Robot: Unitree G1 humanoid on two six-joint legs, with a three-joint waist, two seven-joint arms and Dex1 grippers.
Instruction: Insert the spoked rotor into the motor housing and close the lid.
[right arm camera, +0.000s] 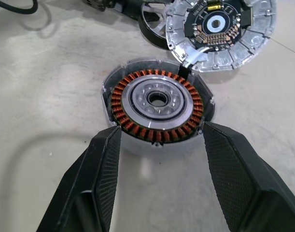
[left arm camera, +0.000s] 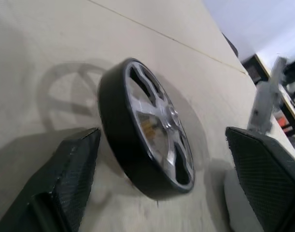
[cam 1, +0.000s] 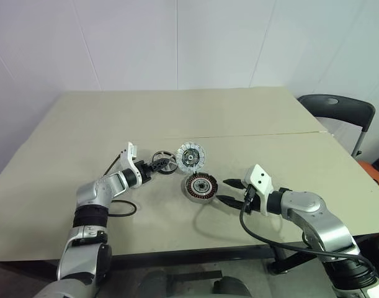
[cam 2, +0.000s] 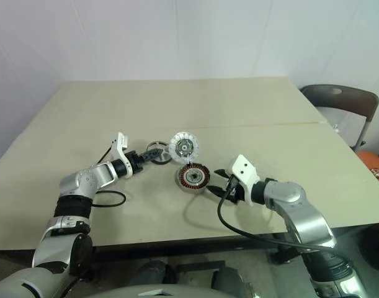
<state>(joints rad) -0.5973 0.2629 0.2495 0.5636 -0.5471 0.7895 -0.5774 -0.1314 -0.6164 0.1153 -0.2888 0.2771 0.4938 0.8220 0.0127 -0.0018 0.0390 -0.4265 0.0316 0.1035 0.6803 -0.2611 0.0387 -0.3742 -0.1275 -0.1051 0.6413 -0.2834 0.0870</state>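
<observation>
Spoked rotor [left arm camera: 149, 133] stood tilted on table [cam 1: 84, 130] mid-surface, beside lid [cam 1: 191, 157], behind motor housing [cam 1: 201, 186]. Left gripper [cam 1: 157, 166] jaws apart astride rotor; right gripper [cam 1: 228, 190] jaws apart flanking housing. Rotor looked rigid, slick, likely to roll; best pinched across rim.

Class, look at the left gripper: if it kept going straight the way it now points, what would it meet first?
Most likely the spoked rotor, which sits right between the open fingers of the left gripper. The lid lies just beyond it; exact depth is hard to judge.
</observation>
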